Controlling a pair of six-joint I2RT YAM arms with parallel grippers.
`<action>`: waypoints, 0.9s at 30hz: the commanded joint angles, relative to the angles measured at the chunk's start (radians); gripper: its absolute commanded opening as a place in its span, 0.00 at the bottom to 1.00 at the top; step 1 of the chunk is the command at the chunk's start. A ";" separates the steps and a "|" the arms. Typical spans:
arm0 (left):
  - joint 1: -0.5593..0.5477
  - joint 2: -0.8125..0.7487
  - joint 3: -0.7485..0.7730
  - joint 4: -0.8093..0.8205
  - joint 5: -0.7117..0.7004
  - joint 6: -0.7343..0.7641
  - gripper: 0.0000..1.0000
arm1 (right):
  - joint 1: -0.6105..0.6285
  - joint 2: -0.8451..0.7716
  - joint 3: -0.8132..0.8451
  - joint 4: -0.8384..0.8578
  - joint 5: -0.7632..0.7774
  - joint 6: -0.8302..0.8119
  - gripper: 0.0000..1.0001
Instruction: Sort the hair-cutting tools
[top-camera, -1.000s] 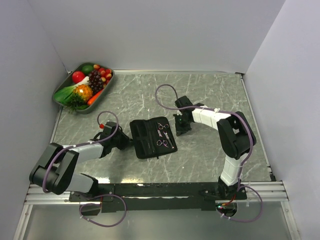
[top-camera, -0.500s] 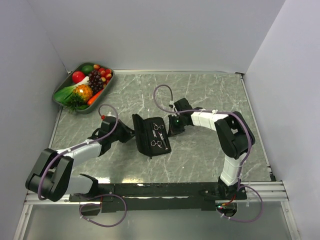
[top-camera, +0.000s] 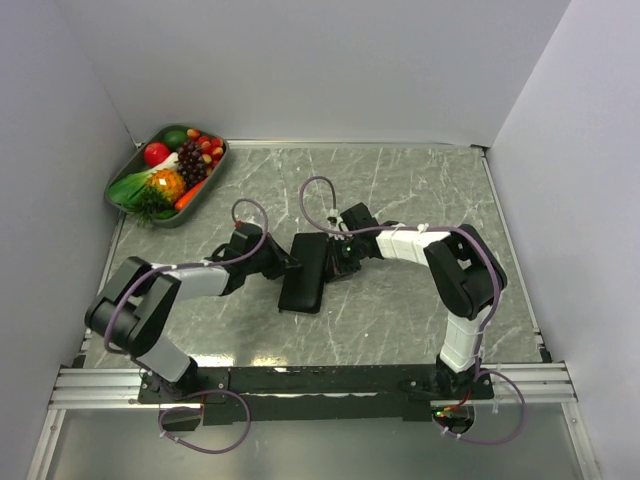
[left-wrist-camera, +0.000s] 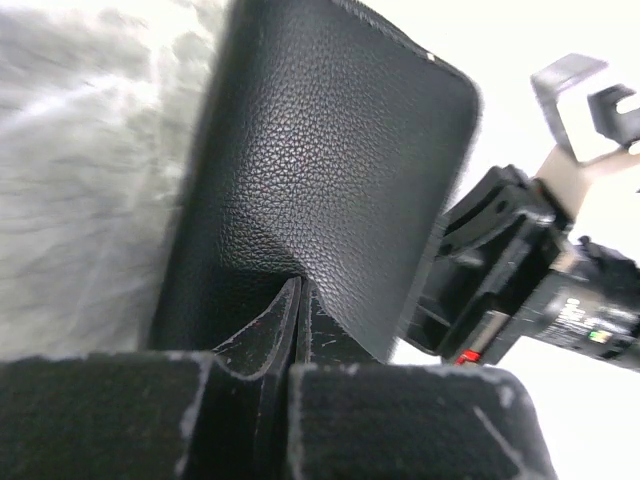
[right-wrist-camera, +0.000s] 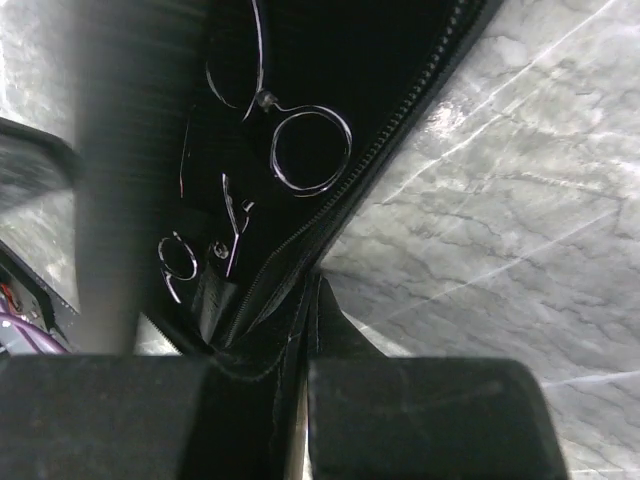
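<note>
Scissors (right-wrist-camera: 310, 150) inside pouch (top-camera: 305, 275) on table (top-camera: 420, 190)

Black pouch (top-camera: 305, 272); silver scissors (right-wrist-camera: 264, 99); grey marbled table (top-camera: 420, 190).

The pouch (left-wrist-camera: 330, 170) was black and matt, with a pebbled, leather-like grain, and was edged by a fine-toothed zip (right-wrist-camera: 420, 95). Inside it the scissors (right-wrist-camera: 263, 99) were thin, bright polished metal. The worktop (top-camera: 420, 180) looked like smooth grey veined stone with a slight sheen. The left gripper (left-wrist-camera: 297, 295) was matt black, scuffed pale at its edges.
</note>
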 joint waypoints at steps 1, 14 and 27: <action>-0.054 0.060 0.038 0.047 0.022 -0.009 0.01 | 0.025 0.035 -0.044 -0.034 0.021 -0.006 0.00; -0.083 0.054 0.026 -0.013 -0.033 -0.003 0.01 | 0.027 -0.265 -0.014 -0.243 0.366 -0.036 0.35; -0.085 0.024 0.041 -0.125 -0.053 0.059 0.01 | 0.130 -0.158 0.138 -0.261 0.357 0.030 0.45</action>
